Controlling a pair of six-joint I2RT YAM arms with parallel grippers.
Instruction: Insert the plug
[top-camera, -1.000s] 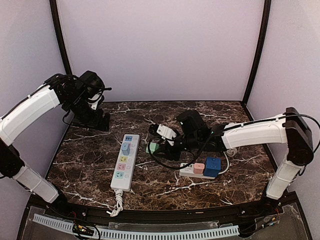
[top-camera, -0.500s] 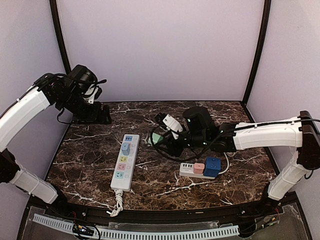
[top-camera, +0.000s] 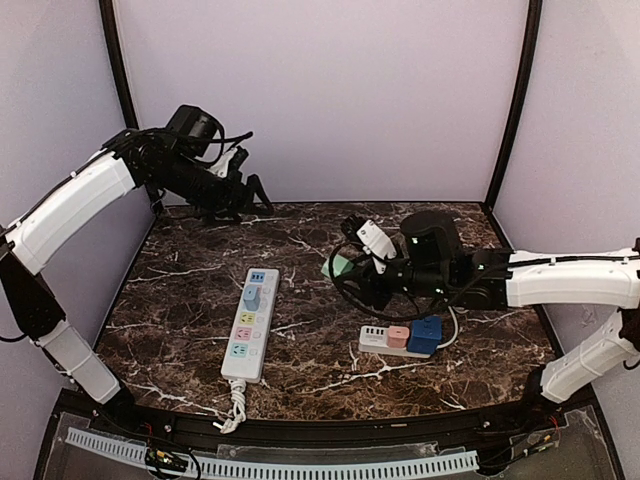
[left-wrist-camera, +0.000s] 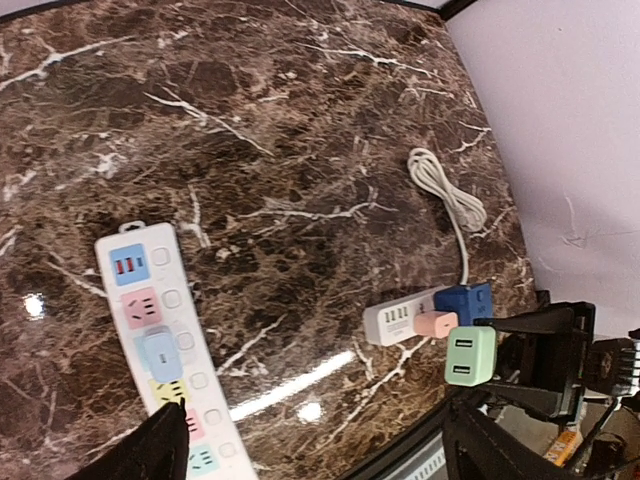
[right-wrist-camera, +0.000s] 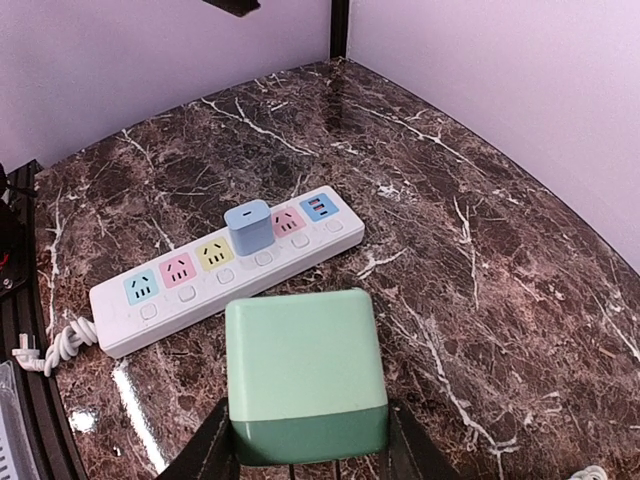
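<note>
A mint-green cube plug (right-wrist-camera: 305, 385) hangs above the marble table, and my right gripper (right-wrist-camera: 310, 455) is shut on its two sides. From above, this green plug (top-camera: 340, 268) floats right of the long white power strip (top-camera: 250, 322), clear of the table. That strip (right-wrist-camera: 220, 265) has coloured sockets, and a light-blue plug (right-wrist-camera: 248, 227) sits in one of them. My left gripper (top-camera: 245, 190) is raised at the back left near the wall. It is open (left-wrist-camera: 320, 462) with nothing between its fingers, and looks down on the strip (left-wrist-camera: 150, 330).
A short white strip (top-camera: 383, 340) lies front right, carrying a pink plug (top-camera: 399, 335) and a dark blue plug (top-camera: 425, 333). Its white cable (left-wrist-camera: 445, 190) lies coiled behind it. Black frame posts (top-camera: 510, 100) stand at the back corners.
My right gripper has carried the green plug up and to the right, off the table. My left arm has swung right along the back wall.
</note>
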